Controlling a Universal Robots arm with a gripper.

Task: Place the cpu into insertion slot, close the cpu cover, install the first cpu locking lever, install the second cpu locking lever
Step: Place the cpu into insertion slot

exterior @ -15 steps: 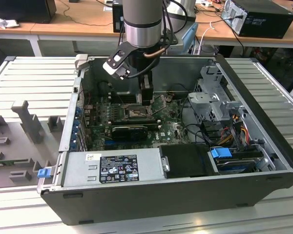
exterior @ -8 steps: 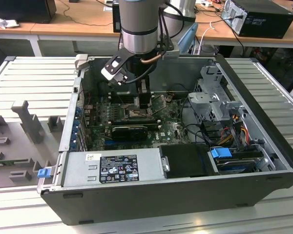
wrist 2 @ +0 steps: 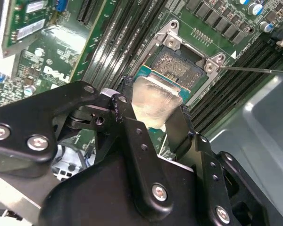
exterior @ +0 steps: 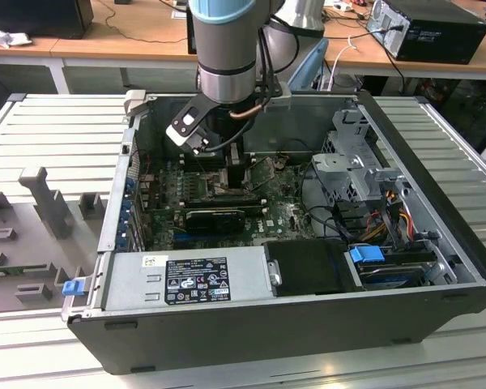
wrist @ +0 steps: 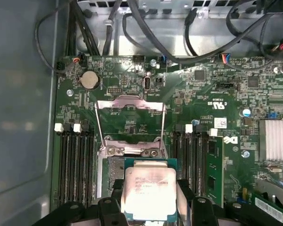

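The gripper (wrist: 149,200) is closed narrow on the chip (wrist: 148,190), one black finger (wrist 2: 132,127) pressed to each of two opposite edges, the silver top facing up. The chip sits directly over the socket (wrist 2: 178,64) and hides much of it. A strip of the socket's pin field shows bare along one side of the chip in the first wrist view, and a larger patch shows past its far edge in the second wrist view. Whether the chip already touches the socket cannot be told. The cover (wrist: 129,100) stands swung open, hinged at the socket's far edge, with its square opening showing green board (wrist: 212,94) behind it. Long black memory slots (wrist: 75,160) run on both sides of the socket. In the exterior view the arm (exterior: 227,49) reaches down into the open computer case (exterior: 437,203), above the socket.
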